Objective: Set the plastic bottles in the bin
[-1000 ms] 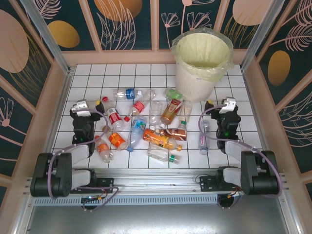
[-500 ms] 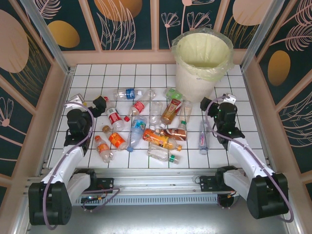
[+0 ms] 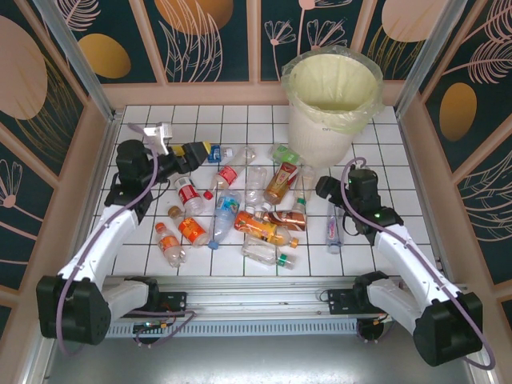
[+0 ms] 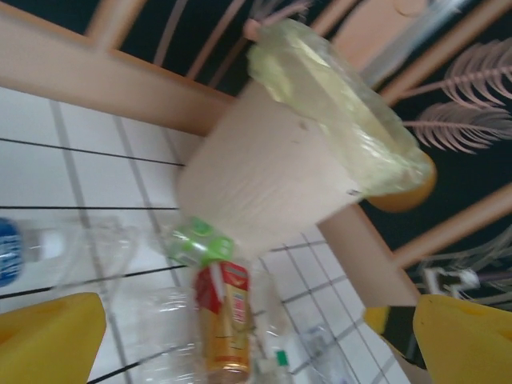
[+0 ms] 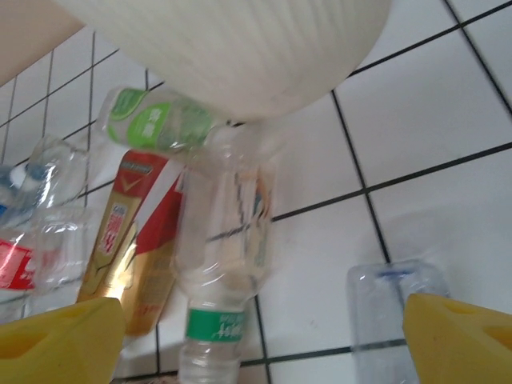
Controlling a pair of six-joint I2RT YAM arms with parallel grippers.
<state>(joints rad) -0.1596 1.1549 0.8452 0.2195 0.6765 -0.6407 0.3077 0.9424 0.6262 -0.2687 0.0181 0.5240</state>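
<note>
Jaws, left: left gripper [image 3: 198, 152] spread wide, holding nothing.
Jaws, right: right gripper [image 3: 323, 189] parted, nothing between its fingers.
Left arm, change: reached out from the near-left tiles to the far left; now at the blue-label bottle [image 3: 220, 152].
Right arm, change: shifted left, toward the clear bottle [image 5: 224, 240] at the bin's base.
Stock: plastic bottles [image 3: 264, 228] scattered over the centre tiles.
Receptacle: bin [image 3: 318, 132] upright, far right.

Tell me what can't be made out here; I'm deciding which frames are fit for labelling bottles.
Top external: part of the floor of the bin, hidden behind its own near wall.
Left wrist: print on the red-labelled bottle, lost to blur.
Right wrist: most of the clear bottle at lower right, cut off by the bottom edge.
</note>
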